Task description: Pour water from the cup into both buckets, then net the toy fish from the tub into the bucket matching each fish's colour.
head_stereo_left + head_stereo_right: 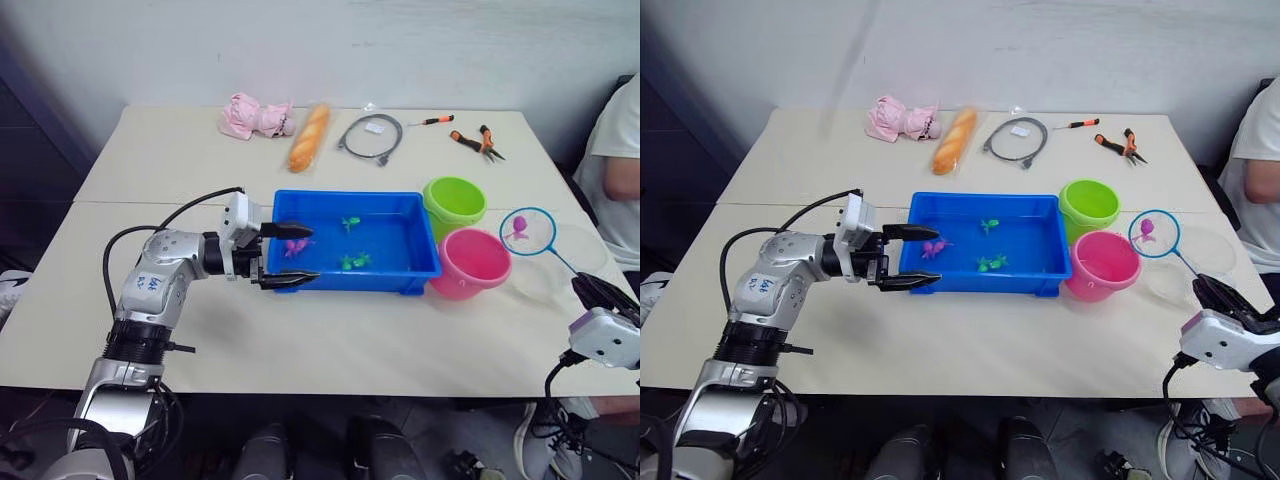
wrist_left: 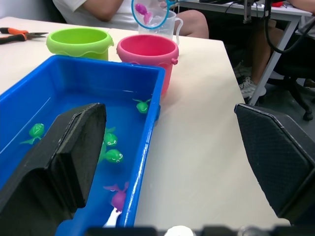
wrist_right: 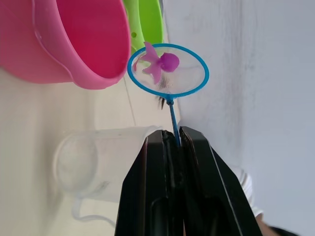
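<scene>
net [image 1: 528, 231] with a pink fish [image 3: 161, 63] in its hoop, raised near the pink bucket [image 1: 470, 263].
right hand [image 3: 173, 140] has its fingers pressed together on the net's thin handle, hoop just beside the pink bucket and the green bucket [image 1: 454, 202], above the clear cup [image 3: 98, 162] on the surface [image 1: 330, 340]. left hand [image 1: 292, 256] has its fingers spread apart astride the near left corner of the blue tub [image 1: 395, 275], where green fish [image 2: 112, 147] and a pink one [image 2: 118, 196] float.
</scene>
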Available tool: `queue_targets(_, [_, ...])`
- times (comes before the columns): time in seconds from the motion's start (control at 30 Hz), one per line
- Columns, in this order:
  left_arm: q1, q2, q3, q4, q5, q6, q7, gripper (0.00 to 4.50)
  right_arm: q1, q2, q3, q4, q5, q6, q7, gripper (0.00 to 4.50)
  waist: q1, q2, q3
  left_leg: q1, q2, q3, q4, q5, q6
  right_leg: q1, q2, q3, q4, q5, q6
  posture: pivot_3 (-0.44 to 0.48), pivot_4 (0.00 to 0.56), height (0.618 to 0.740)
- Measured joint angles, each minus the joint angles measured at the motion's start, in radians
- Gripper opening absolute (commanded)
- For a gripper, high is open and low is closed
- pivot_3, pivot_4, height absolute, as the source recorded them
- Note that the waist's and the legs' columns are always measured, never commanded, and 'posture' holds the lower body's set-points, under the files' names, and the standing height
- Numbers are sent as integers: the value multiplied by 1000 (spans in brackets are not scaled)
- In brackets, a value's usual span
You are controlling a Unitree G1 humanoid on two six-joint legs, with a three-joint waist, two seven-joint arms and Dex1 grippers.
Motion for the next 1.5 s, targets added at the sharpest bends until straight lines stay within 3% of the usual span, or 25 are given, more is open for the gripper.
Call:
queue_targets(0.23, [2, -2, 0, -4, 0, 0, 3, 4459, 29, -31, 33, 67, -210, -99, -204, 0, -1, 0, 0, 0, 0, 0, 0, 0, 0, 0, 0, 0, 0, 0, 0, 0, 150, 738])
queue_targets(0.57, [2, -37, -5, -2, 0, -15, 20, 4459, 21, -40, 155, 44, -521, -20, -483, 0, -1, 0, 0, 0, 0, 0, 0, 1, -1, 0, 0, 1, 0, 0, 0, 0, 150, 738])
queue_targets(0.87, [2, -43, -6, -1, 0, -28, 30, 4459, 6, -81, 163, 38, -533, 52, -540, 0, -2, 0, 0, 0, 0, 0, 0, 1, -1, 0, 1, 1, 1, 0, 0, 0, 150, 738])
queue_targets(0.93, [2, -43, -5, -1, 0, -29, 36, 4459, 16, -86, 163, 35, -439, 13, -518, 0, -2, 0, 0, 0, 0, 0, 0, 1, -2, 0, 1, 1, 1, 0, 0, 0, 150, 738])
queue_targets(1.03, [12, -34, 2, -1, 0, -27, 38, 4459, 13, -88, 189, -32, -106, 6, -347, 0, -6, 0, 0, 1, 1, 0, 0, 1, -2, 1, 2, 1, 1, 0, 0, 0, 150, 738])
queue_targets(1.2, [51, 11, 45, -2, -8, -8, 46, 4459, -86, -117, 258, -223, 475, 257, 9, 0, -18, 0, 0, 2, 1, -1, 1, 1, -1, 1, 1, 1, 4, 0, 0, 0, 150, 738])
queue_targets(1.33, [96, 57, 77, 0, -5, -8, 50, 4459, -226, -157, 317, -279, 688, 498, 159, 0, -15, 0, 0, 2, 1, -1, 1, 1, 1, 1, 0, 1, 4, 0, 0, 0, 150, 738])
queue_targets(1.5, [126, 131, 150, 11, -3, -18, 79, 4459, -492, -192, 523, -320, 765, 780, 296, 0, -20, 0, 0, 0, 1, -2, 1, 0, 1, -2, -1, 0, 3, 0, 0, 0, 150, 738])
